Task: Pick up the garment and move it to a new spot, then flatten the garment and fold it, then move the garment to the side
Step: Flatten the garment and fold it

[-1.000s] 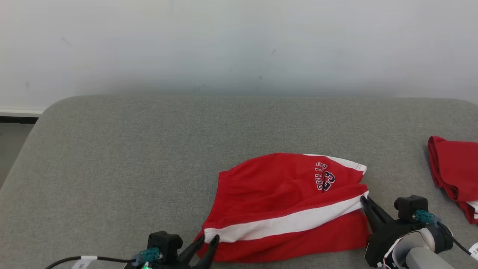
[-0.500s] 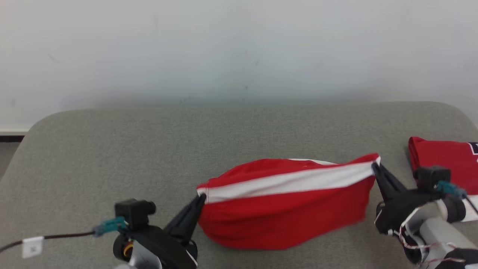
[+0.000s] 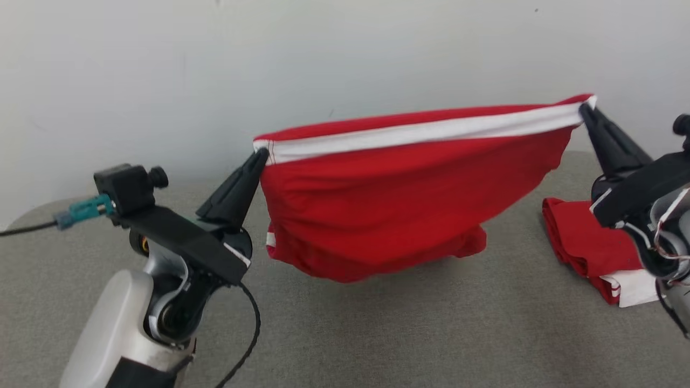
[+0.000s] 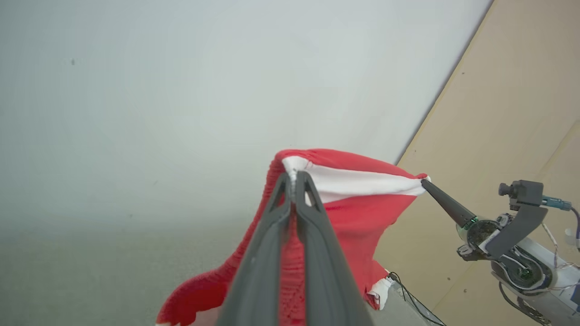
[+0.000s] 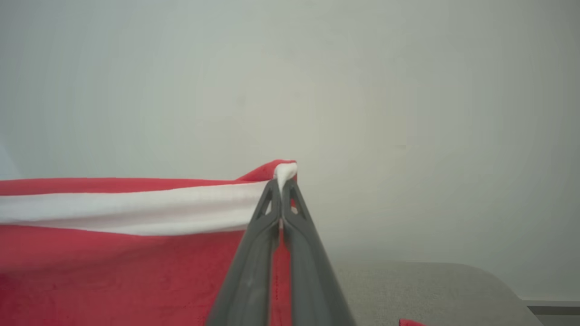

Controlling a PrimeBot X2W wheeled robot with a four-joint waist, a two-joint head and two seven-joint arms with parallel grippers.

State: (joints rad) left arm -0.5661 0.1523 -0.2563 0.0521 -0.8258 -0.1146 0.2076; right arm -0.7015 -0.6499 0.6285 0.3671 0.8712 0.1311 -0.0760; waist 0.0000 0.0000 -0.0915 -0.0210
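The garment [image 3: 399, 199] is a pair of red shorts with a white band, hanging in the air above the grey padded table [image 3: 377, 334], stretched between both grippers. My left gripper [image 3: 261, 153] is shut on its left corner, seen close up in the left wrist view, where the gripper [image 4: 293, 177] pinches the white band of the garment [image 4: 358, 208]. My right gripper [image 3: 583, 109] is shut on the right corner; in the right wrist view this gripper [image 5: 282, 183] clamps the band's end, with the garment [image 5: 113, 267] spreading left. The lower hem sags near the table.
A second red garment [image 3: 587, 248], folded, lies on the table at the right, partly behind my right arm. A pale wall [image 3: 323, 54] stands close behind the table. A black cable [image 3: 248, 334] loops from my left arm.
Both grippers have risen with the garment, lifting it off the table and stretching it. My left gripper shut on its corner. The head camera has tilted up.
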